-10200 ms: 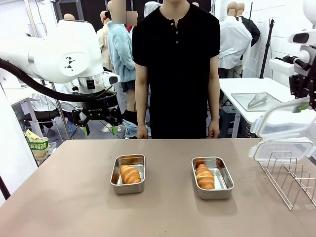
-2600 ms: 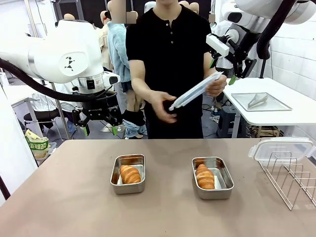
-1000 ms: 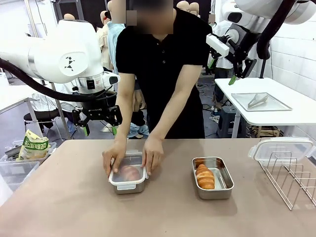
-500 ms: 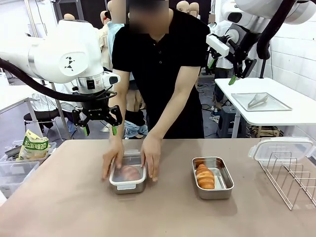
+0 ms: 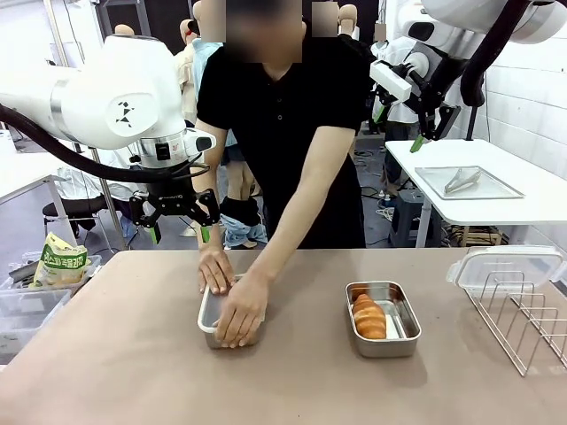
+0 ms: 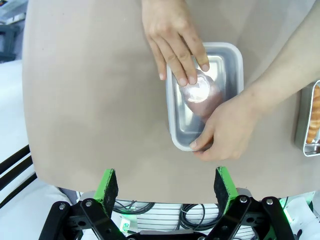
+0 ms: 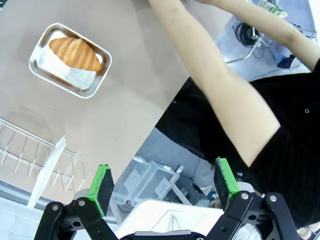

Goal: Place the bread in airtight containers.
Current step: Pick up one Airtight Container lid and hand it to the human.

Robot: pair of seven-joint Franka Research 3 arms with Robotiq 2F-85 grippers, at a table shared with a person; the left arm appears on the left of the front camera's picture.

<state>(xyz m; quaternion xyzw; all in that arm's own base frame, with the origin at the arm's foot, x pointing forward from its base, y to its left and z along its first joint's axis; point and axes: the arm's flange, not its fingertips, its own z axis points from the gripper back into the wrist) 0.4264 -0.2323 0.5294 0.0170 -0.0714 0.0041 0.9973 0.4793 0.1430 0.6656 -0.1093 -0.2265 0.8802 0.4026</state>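
Print on yellow-green bag (image 5: 60, 263) too blurred.

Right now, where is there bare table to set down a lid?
Bare table lies between the covered container and the open container, along the near edge before both, and left of the covered one. Crowded: the person's hands on it, the wire rack at right.

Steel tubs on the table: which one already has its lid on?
The left tub, under the person's hands, has a clear lid pressed over it. The right tub is open, its croissant uncovered.
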